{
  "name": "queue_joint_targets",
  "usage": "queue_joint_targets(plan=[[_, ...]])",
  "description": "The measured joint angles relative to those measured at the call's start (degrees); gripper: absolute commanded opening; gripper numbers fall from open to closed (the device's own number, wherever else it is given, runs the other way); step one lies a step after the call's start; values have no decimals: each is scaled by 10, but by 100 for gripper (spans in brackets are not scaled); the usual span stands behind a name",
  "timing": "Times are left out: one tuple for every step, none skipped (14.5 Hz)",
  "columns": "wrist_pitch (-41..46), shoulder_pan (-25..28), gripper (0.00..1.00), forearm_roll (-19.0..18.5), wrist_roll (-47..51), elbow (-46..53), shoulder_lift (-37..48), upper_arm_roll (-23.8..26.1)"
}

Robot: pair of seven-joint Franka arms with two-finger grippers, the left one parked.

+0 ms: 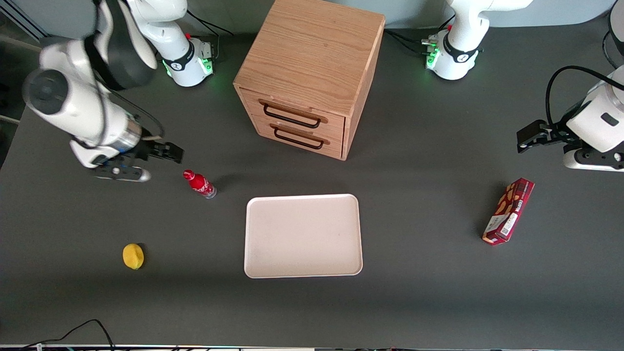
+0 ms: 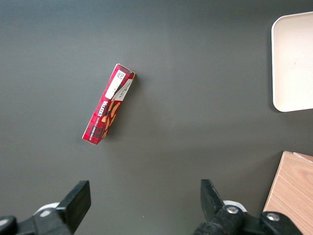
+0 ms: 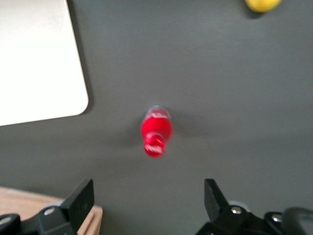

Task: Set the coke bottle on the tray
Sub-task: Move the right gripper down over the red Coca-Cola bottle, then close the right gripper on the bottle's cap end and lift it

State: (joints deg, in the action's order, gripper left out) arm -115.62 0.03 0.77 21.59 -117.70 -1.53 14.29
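Note:
The coke bottle (image 1: 199, 184) is a small red bottle with a red cap, standing on the dark table beside the tray (image 1: 303, 235), toward the working arm's end. The tray is a large cream-white rectangle with nothing on it. My gripper (image 1: 168, 152) hangs above the table, close to the bottle and a little farther from the front camera than it. In the right wrist view the bottle (image 3: 156, 130) stands apart from my open, empty gripper (image 3: 149, 199), with the tray's corner (image 3: 44, 63) beside it.
A wooden two-drawer cabinet (image 1: 308, 78) stands farther from the front camera than the tray. A yellow lemon (image 1: 133, 256) lies nearer the camera than the bottle. A dark red snack box (image 1: 508, 210) lies toward the parked arm's end.

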Motion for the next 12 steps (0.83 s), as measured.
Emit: queue_joint_targets(plan=[[-45, 1, 100, 0, 3, -30, -8, 3], [-81, 0, 100, -2, 4, -54, -16, 2], [-108, 0, 100, -7, 4, -71, -22, 1], [-128, -1, 91, -12, 4, -83, -28, 0], [-142, -1, 78, -15, 4, -89, -33, -1], [-151, -1, 62, -16, 4, -94, -37, -1], [-159, -1, 47, -17, 3, -98, -38, -1], [-166, -1, 34, -21, 3, -103, -38, -1], [-172, -1, 20, -26, 3, -105, -38, -1], [-172, -1, 3, -30, 4, -106, -38, -1], [-173, -1, 0, -32, 3, -106, -38, -1], [-173, -1, 0, -32, 3, -106, -38, -1]])
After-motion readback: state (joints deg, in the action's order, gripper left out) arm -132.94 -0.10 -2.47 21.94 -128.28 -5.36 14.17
